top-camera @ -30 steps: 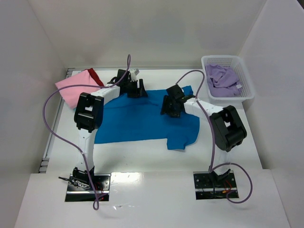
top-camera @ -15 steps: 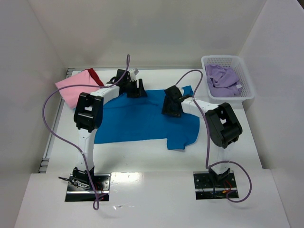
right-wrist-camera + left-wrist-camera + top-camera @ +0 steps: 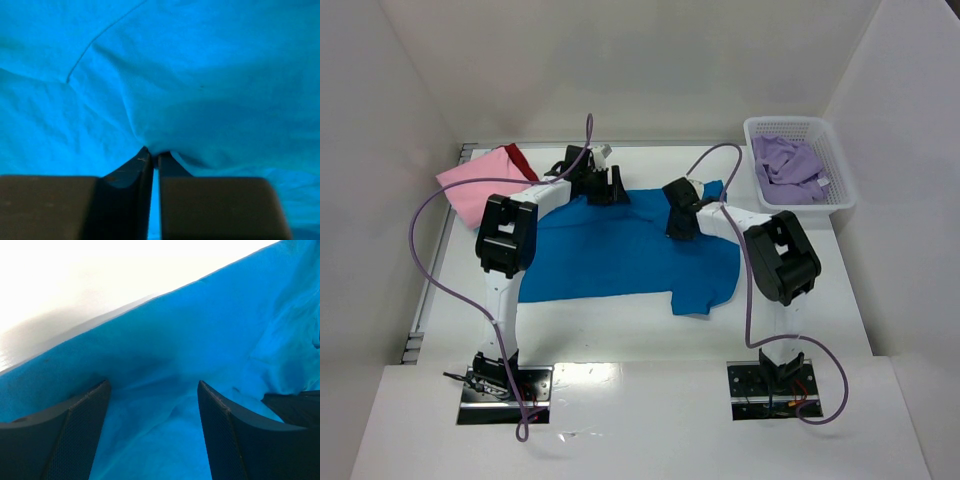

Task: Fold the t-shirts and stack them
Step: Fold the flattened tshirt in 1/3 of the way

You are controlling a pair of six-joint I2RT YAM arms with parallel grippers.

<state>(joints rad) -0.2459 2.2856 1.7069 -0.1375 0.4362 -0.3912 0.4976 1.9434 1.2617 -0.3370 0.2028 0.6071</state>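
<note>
A bright blue t-shirt [image 3: 620,255] lies spread flat across the middle of the table. My left gripper [image 3: 604,190] sits at the shirt's far edge. In the left wrist view it [image 3: 154,386] is open, its fingers [image 3: 75,432] set down on either side of a stretch of blue cloth [image 3: 165,355]. My right gripper [image 3: 680,222] is down on the shirt's far right part. The right wrist view shows it [image 3: 156,153] shut, pinching a small ridge of the blue cloth [image 3: 200,75]. A pink t-shirt [image 3: 478,182] with a red one [image 3: 521,160] beside it lies at the far left.
A white mesh basket [image 3: 840,170] stands at the far right with a lavender t-shirt [image 3: 788,165] in it. White walls close in the table at the back and sides. Purple cables loop over both arms.
My right gripper has closed on a pinch of the blue shirt, and the right arm has shifted a little to the left. The left arm has not moved.
</note>
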